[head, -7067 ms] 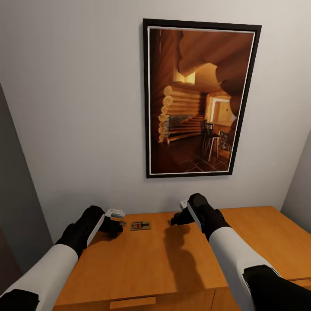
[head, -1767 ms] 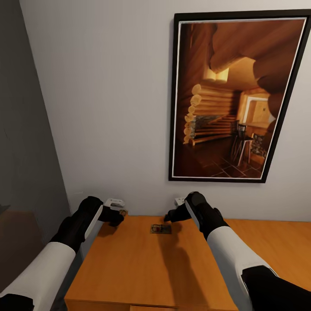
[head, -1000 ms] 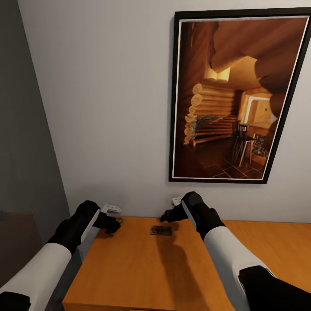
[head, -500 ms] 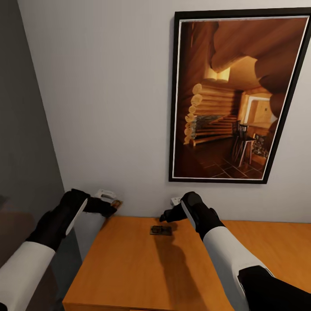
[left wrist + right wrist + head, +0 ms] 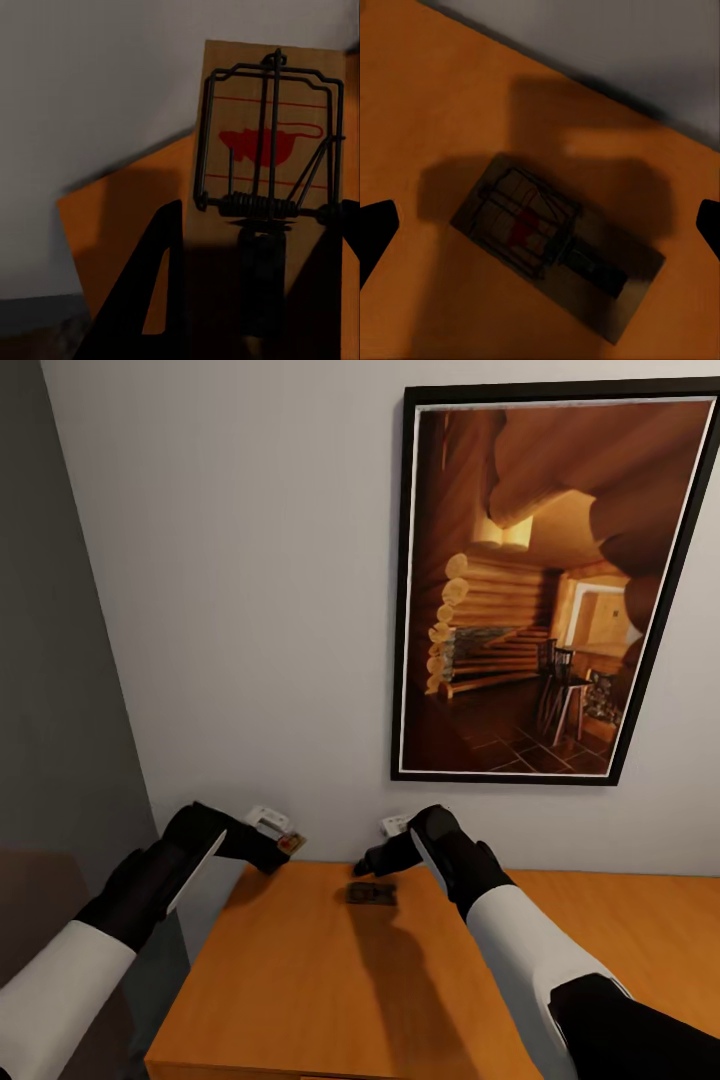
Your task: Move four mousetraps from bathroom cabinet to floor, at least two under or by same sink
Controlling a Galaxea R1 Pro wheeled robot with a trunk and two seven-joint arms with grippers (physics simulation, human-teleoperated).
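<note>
Brown wood and dark wire make up the mousetrap (image 5: 262, 150) gripped in the left pincer (image 5: 283, 847), which is closed on the board's near end and holds it in the air just past the left corner of the cabinet (image 5: 300, 980), close to the pale wall (image 5: 250, 610). In the left wrist view the trap's red mouse mark and coiled spring face the camera, with the orange cabinet corner behind it. A second mousetrap (image 5: 371, 894) lies flat on the orange-brown worktop of the cabinet, near its back edge and a little in from the left end; in the right wrist view (image 5: 556, 244) it sits at a slant in shadow, red mark upward. The right pincer (image 5: 372, 862) hangs just above and slightly to the left of this trap with its jaws spread wide, the two dark fingertips (image 5: 376, 225) standing well apart on either side and touching nothing. On the wall above the cabinet hangs a black-framed picture (image 5: 550, 580) of a log cabin interior. A grey wall (image 5: 50, 660) stands to the left.
</note>
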